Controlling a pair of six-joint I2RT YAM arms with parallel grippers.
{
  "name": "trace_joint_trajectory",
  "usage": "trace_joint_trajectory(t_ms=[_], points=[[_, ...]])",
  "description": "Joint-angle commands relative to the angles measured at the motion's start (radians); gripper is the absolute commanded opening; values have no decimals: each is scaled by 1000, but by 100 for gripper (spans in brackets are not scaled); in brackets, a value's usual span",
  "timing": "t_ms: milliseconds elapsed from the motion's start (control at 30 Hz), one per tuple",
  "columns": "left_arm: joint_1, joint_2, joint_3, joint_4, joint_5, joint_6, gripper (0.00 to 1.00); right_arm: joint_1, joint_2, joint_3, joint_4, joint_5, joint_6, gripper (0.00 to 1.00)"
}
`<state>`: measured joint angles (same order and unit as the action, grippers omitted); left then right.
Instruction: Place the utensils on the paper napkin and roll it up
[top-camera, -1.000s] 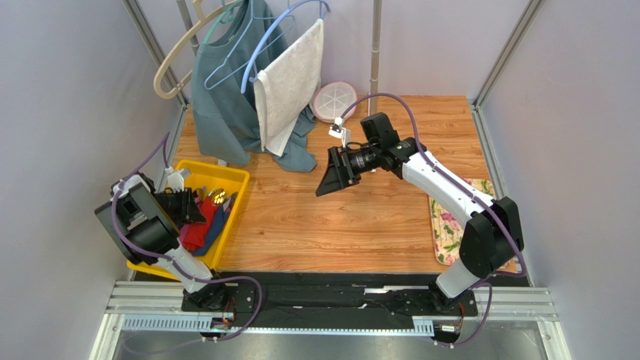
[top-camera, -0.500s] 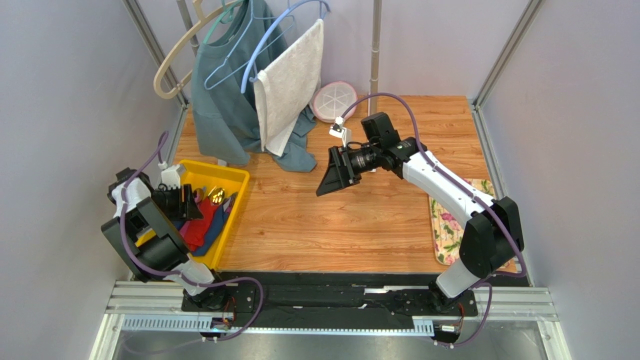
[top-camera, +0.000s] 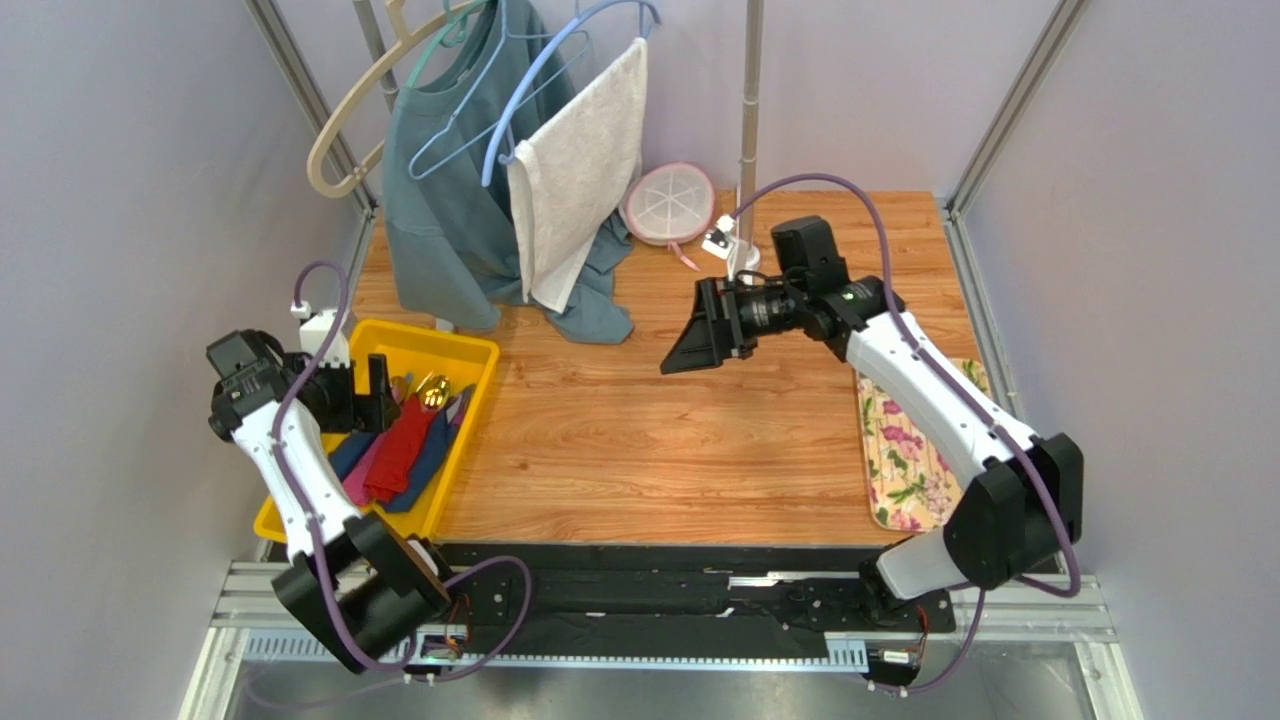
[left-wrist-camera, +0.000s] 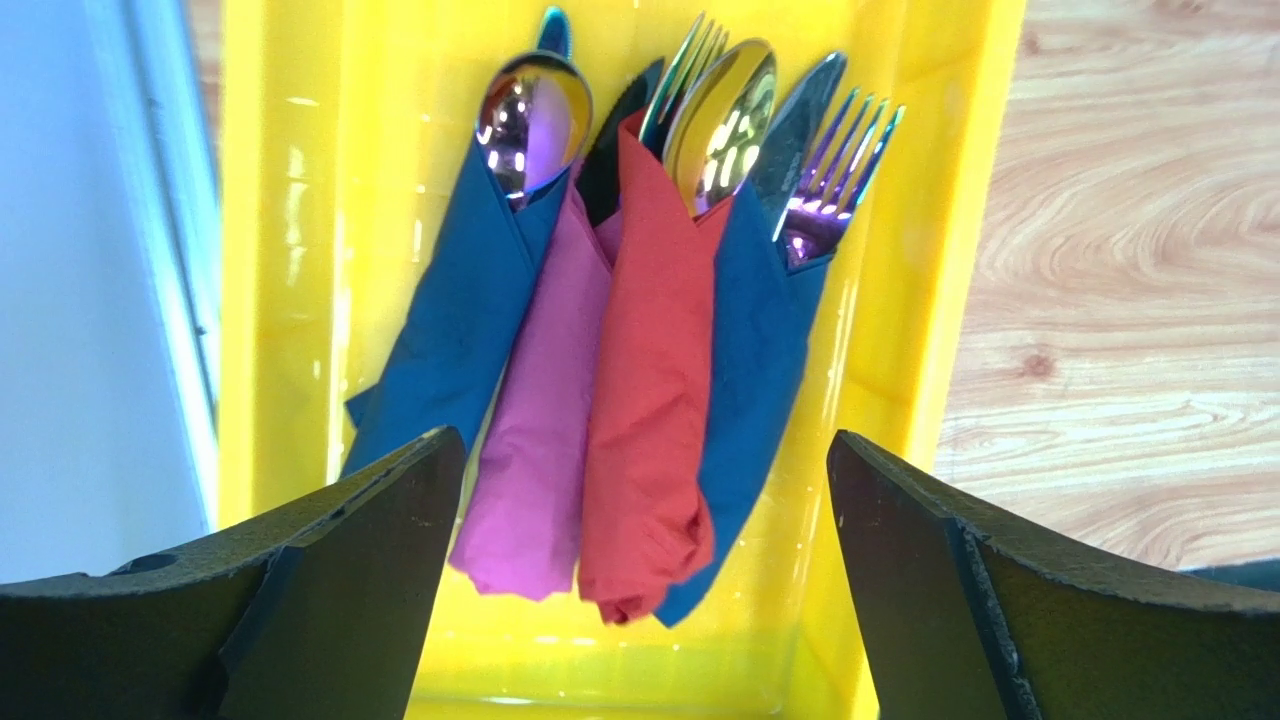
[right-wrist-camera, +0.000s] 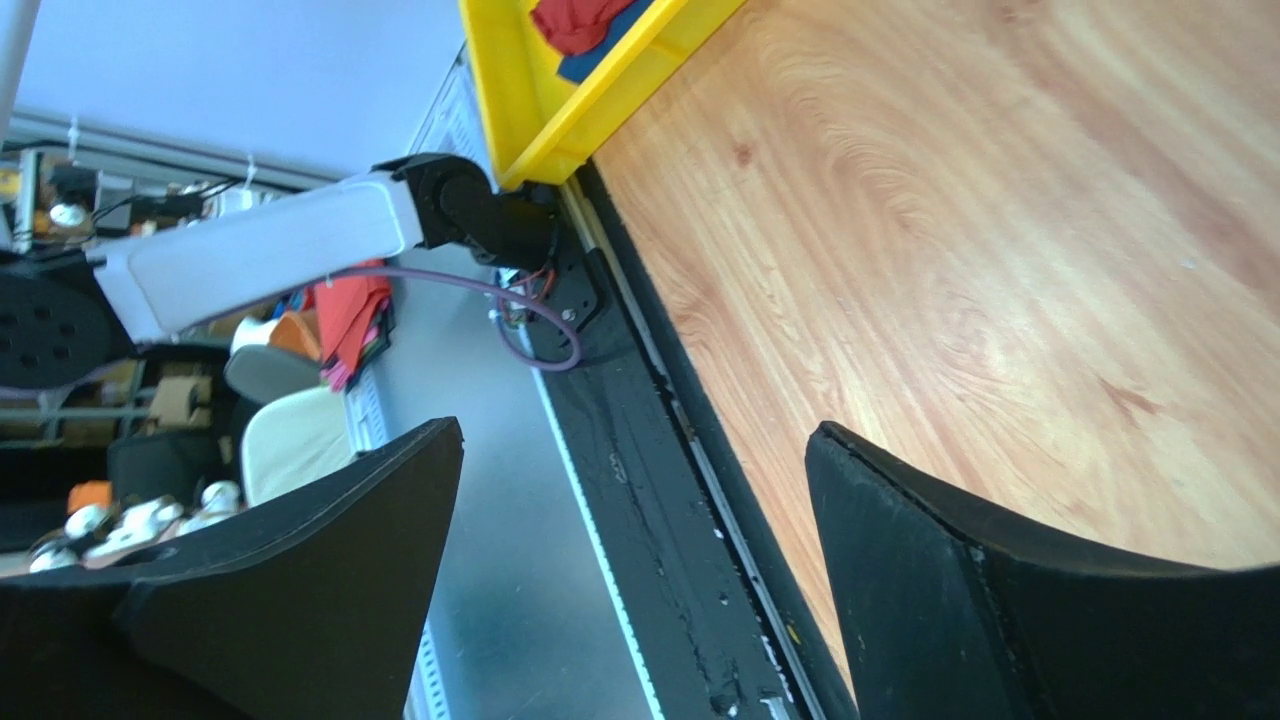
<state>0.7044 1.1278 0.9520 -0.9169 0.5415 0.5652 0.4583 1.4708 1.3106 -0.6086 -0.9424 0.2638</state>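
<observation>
The red paper napkin (left-wrist-camera: 654, 375) lies rolled up in a yellow bin (left-wrist-camera: 909, 360), between a pink roll and a blue roll. The utensils poke out of its top: a gold spoon head (left-wrist-camera: 721, 120) and fork tines (left-wrist-camera: 687, 68). My left gripper (left-wrist-camera: 643, 438) hangs open high above the bin, with nothing between its fingers. From above, the left gripper (top-camera: 376, 408) sits over the bin (top-camera: 428, 342), to the left of the red roll's upper part. My right gripper (top-camera: 699, 333) is open and empty, held in the air over the middle of the table.
Two blue rolls (left-wrist-camera: 451, 315) and a pink roll (left-wrist-camera: 541, 435) with cutlery share the bin. A floral cloth (top-camera: 909, 450) lies at the table's right edge. Hanging clothes (top-camera: 466, 180), a white towel (top-camera: 579, 165) and a pink round dish (top-camera: 669, 203) stand at the back.
My left gripper has opened wide over the bin and its arm has swung back to the left. My right gripper has shifted right and a little further back.
</observation>
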Motion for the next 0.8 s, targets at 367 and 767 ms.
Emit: trace_joint_trajectory(t_ms=[367,767], points=[[-60,-175,253,-180,0,-109,99,-162,-365,-151,-92,326,-44,100],[-586,-189,153,48,-231,-473,99,-273,-495,-293,-115,459,-78,100]])
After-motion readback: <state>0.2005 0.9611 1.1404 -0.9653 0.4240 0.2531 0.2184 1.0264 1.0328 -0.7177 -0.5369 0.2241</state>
